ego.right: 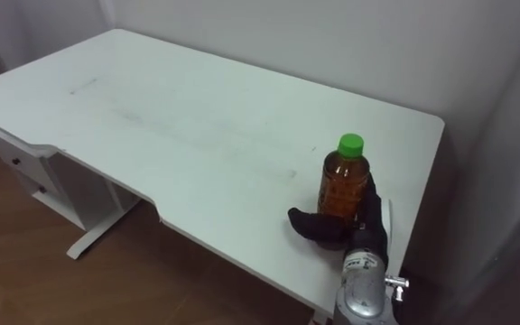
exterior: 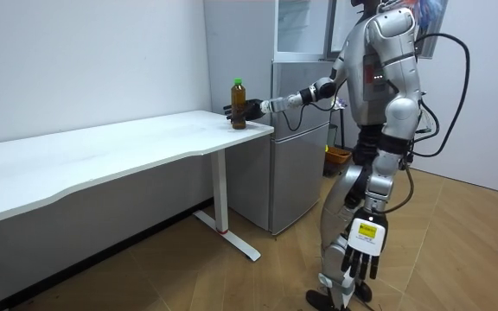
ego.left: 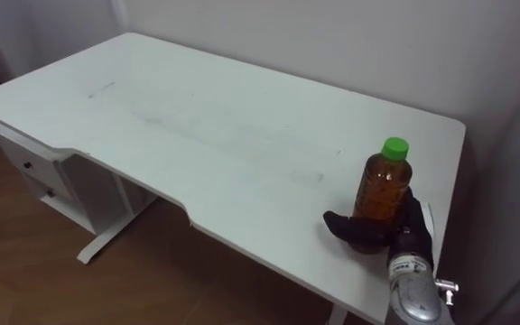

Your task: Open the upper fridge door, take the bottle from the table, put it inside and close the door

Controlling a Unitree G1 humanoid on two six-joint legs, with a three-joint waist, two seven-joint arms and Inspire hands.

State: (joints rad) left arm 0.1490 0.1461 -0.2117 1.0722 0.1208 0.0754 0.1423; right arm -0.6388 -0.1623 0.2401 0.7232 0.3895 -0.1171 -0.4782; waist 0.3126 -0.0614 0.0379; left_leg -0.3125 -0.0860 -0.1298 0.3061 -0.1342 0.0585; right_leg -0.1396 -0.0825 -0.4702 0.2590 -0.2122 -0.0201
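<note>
White table (ego.left: 197, 135) | bottle (ego.left: 382, 185) stood upright, green cap (ego.left: 395, 146) topmost | my right hand (ego.left: 361, 233) still open round its base (left hand (exterior: 361, 252) hung slack)

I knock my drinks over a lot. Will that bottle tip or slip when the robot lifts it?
Probably heavy for its size: the bottle looks nearly full. It might tip, being tall and narrow, with the right hand still open round its lower part. Smooth sides could slip.
</note>
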